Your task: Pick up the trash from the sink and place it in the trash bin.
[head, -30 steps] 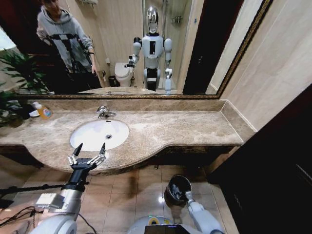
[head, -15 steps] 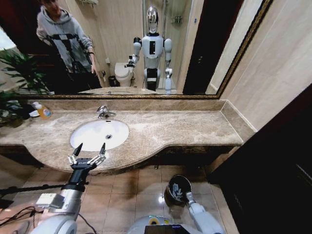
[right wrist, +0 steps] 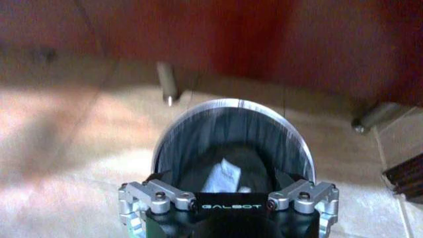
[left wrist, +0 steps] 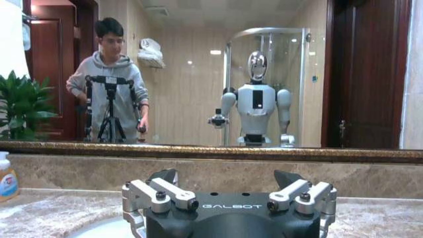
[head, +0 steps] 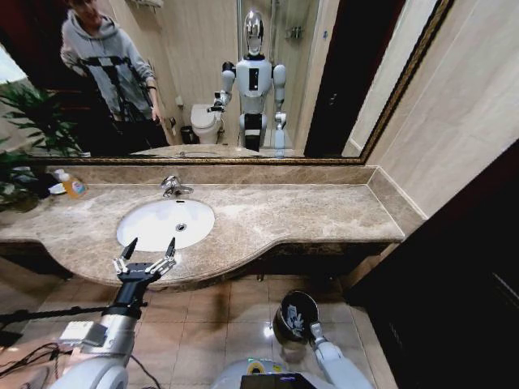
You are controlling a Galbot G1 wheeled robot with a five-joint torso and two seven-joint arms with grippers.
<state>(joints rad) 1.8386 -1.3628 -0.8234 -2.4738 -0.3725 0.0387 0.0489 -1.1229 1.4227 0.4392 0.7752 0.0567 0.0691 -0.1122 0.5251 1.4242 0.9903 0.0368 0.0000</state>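
Note:
The white oval sink (head: 139, 220) in the marble counter holds no trash that I can see. My left gripper (head: 150, 245) hovers open over the counter's front edge just before the basin, its spread fingers (left wrist: 166, 176) empty. On the floor at the lower right stands the black trash bin (head: 284, 306) with its metal rim (right wrist: 231, 103). Inside it lies white trash (head: 297, 321), a flat white packet (right wrist: 223, 176). My right gripper (right wrist: 225, 181) is right above the bin's near rim (head: 311, 327), open, with nothing held.
A chrome tap (head: 172, 186) stands behind the basin and an orange-labelled soap bottle (head: 73, 186) at the counter's far left. A large mirror covers the wall behind. A dark cabinet (head: 454, 275) closes off the right side. Tiled floor (head: 219, 324) lies between the arms.
The right arm has drawn back a little from the bin, and white trash now shows inside it. The left arm has not moved.

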